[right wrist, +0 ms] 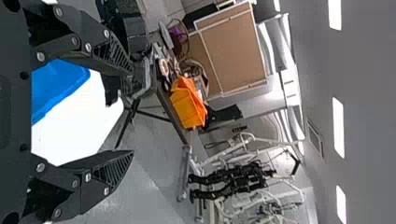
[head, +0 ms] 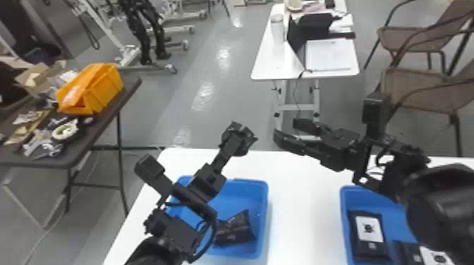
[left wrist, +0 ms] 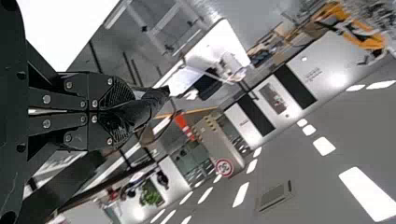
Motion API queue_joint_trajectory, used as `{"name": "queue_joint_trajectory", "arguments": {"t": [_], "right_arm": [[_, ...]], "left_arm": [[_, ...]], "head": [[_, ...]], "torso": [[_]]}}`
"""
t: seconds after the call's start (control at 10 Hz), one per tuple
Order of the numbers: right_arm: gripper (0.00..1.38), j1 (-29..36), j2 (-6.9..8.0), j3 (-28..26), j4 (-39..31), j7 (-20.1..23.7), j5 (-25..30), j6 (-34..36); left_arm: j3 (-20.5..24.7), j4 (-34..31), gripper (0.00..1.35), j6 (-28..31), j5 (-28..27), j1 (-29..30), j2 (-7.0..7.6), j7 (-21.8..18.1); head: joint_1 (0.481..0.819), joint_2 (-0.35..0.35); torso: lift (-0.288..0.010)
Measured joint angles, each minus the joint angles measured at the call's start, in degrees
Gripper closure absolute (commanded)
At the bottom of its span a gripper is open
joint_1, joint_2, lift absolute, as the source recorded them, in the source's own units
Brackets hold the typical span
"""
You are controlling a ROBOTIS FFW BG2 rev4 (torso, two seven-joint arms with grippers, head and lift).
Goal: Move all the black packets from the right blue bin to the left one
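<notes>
The left end effector (head: 247,136) is hanging above the bench's far side, and its fingers are pressing together; whether a packet is being pinched at the tips cannot be told. Just beside it, the right end effector (head: 284,129) is holding its fingers spread, with nothing sitting between them. Neither is reaching into a bin.

Below, the white bench (head: 299,208) is carrying two blue plastic bins, standing well apart. The left bin (head: 263,211), the destination, is containing one crumpled black packet (head: 234,229), which is lying on the bin floor and is partly hiding behind the left arm. That item is counting as delivered.

The right bin (head: 347,201), the source, is holding at least two packets. One labelled black packet (head: 368,239) is lying flat, label up, along the bin's left side; a second labelled packet (head: 407,253) is lying beside it, partly running out of sight. The right arm is covering part of this bin, so a full count is not being given.

On this evidence the task is standing at an early or middle stage: one packet is showing as placed, and two or more are awaiting transfer. Completion is not being recorded.
</notes>
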Motion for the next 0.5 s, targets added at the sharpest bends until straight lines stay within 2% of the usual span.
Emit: {"name": "queue_joint_trajectory", "arguments": {"t": [0.2,0.3,0.4,0.5], "right_arm": [[0.26,5.8,1.14,-7.7,-7.5,-2.7,6.6,1.3],[0.26,9.9,2.15,-12.2,-10.6,-3.8,8.1,2.1],[0.26,13.2,2.80,-15.4,-12.6,-4.5,8.8,3.0],[0.26,16.0,3.05,-17.4,-14.2,-5.0,9.0,3.8]], "left_arm": [[2.1,1.0,1.22,-9.7,-12.3,3.7,0.00,0.0],[2.8,2.0,1.22,-14.5,-21.0,6.8,0.00,0.9],[3.7,2.6,1.22,-16.5,-29.5,8.8,0.00,1.1],[4.8,2.9,0.99,-16.6,-38.4,9.6,0.00,-0.3]], "head": [[0.695,0.281],[0.695,0.287],[0.695,0.287],[0.695,0.285]], "torso": [[0.000],[0.000],[0.000],[0.000]]}}
